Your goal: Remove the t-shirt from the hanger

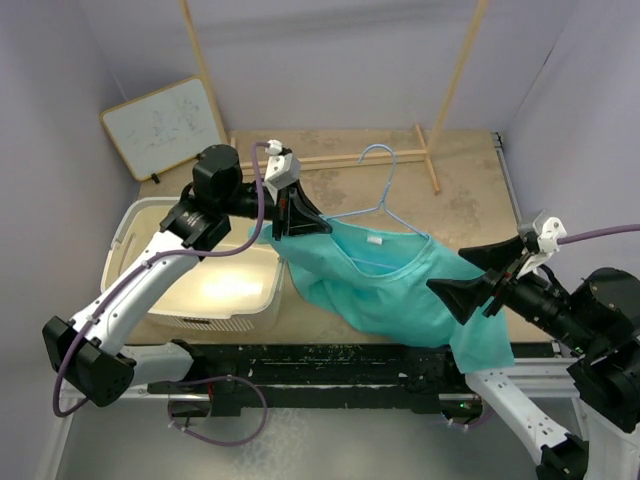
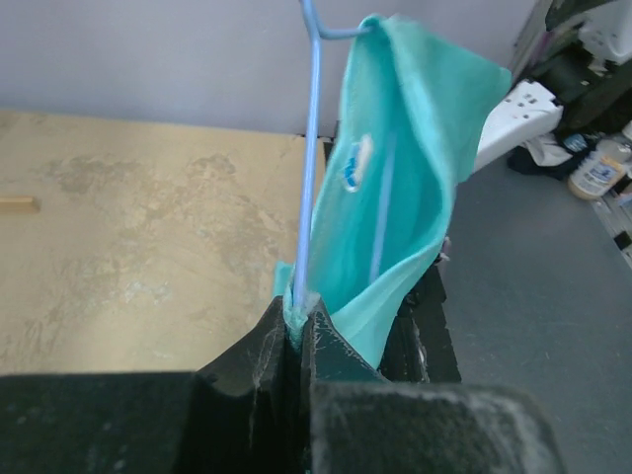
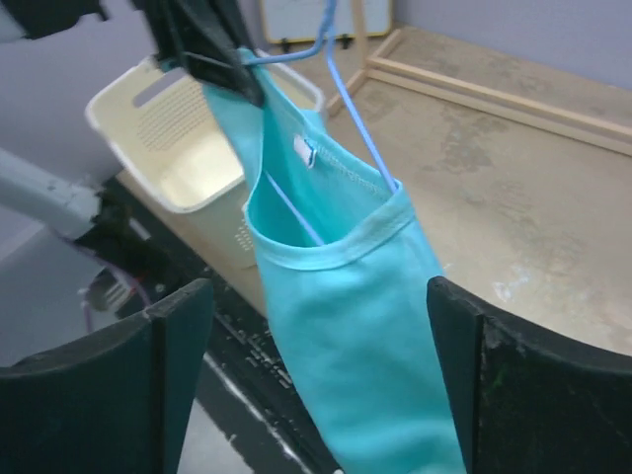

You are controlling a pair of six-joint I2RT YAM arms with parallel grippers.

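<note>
tan tabletop point(image 1: 470, 190), cream basket point(image 1: 135, 225) — left gripper point(image 1: 285, 232) pinching t-shirt point(image 1: 400, 285) and hanger point(image 1: 385, 170)

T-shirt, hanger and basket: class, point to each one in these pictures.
t-shirt point(image 1: 400, 285): top external view, chest fabric below the neckline.
hanger point(image 2: 308, 128): left wrist view, long straight stretch of wire.
basket point(image 1: 220, 290): top external view, bare inside floor.
</note>
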